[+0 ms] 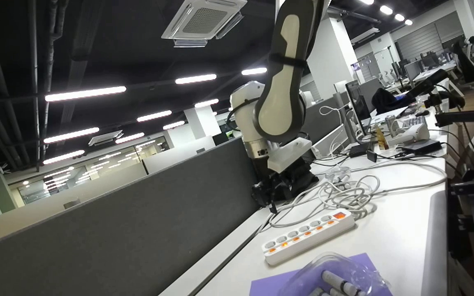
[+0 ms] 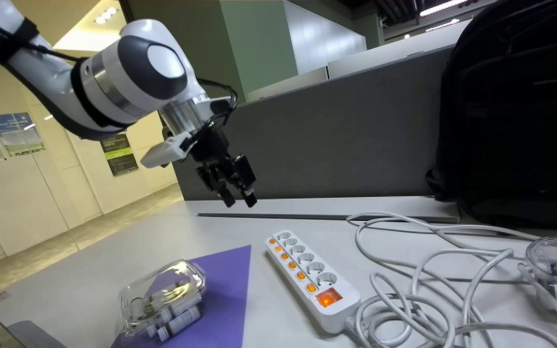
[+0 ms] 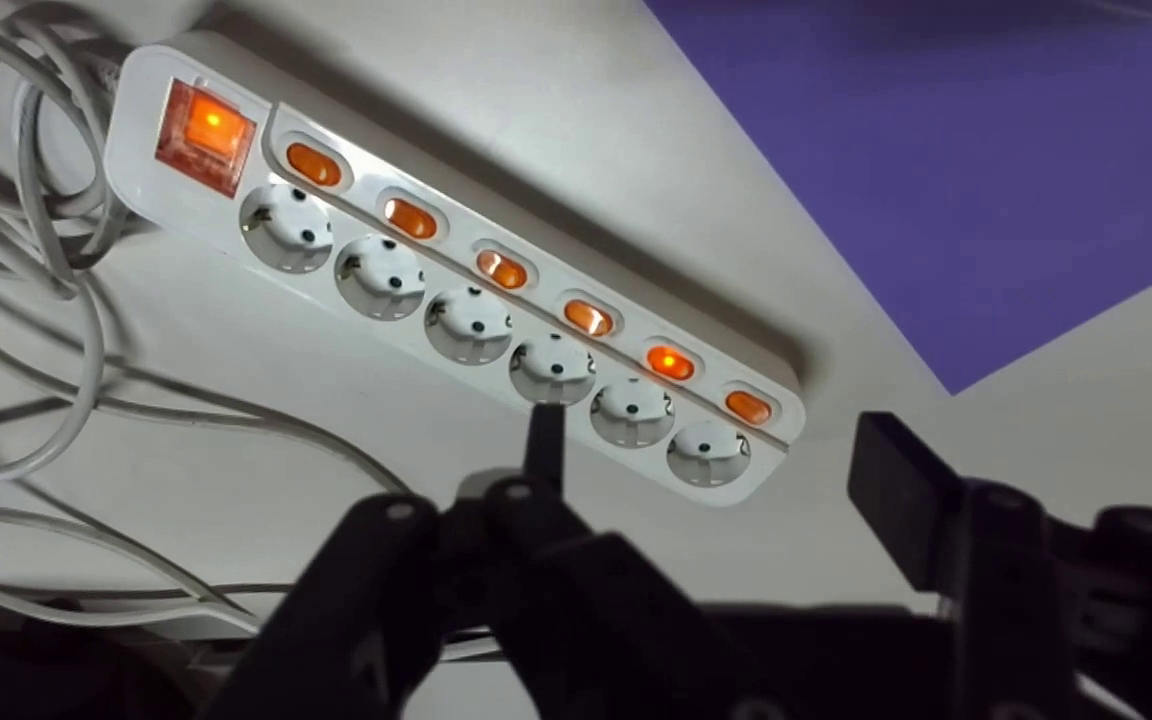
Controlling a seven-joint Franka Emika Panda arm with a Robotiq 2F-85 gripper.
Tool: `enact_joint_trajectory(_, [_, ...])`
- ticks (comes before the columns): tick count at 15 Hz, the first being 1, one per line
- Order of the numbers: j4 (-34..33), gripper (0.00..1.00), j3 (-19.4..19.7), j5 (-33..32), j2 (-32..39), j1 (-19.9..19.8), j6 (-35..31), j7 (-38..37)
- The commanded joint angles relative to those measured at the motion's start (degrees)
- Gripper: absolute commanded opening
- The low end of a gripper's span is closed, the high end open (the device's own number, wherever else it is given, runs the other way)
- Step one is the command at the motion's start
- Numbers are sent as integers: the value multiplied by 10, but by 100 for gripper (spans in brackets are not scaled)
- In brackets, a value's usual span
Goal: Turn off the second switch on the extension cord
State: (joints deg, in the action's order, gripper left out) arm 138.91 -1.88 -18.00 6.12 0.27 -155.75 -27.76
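My tool (image 2: 240, 199) hangs over the tabletop (image 2: 162, 237), fingers (image 3: 899, 498) well parted with nothing between them. In the wrist view the extension cord (image 3: 458, 284) runs from 10 to 4 o'clock; I take its small lit switch (image 3: 671, 362), at 11 o'clock from the tool, as my target. Pressing with fingers this spread, I could strike the neighbouring switch (image 3: 748, 407), and an off-centre push could skid the extension cord.

Extension cord (image 2: 306, 274), on table (image 2: 90, 275), lower centre in an exterior view; container (image 2: 158, 282) on sheet (image 2: 227, 290), lower left; cables (image 2: 475, 286), lower right
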Motion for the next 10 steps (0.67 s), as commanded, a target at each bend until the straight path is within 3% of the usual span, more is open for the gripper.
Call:
enact_joint_trajectory(1, [-44,45,30,-33,50,35,16,-56])
enact_joint_trajectory(7, [-84,3,78,-23,113,76,3,-67])
enact_joint_trajectory(10, [-106,0,80,28,144,73,21,-43])
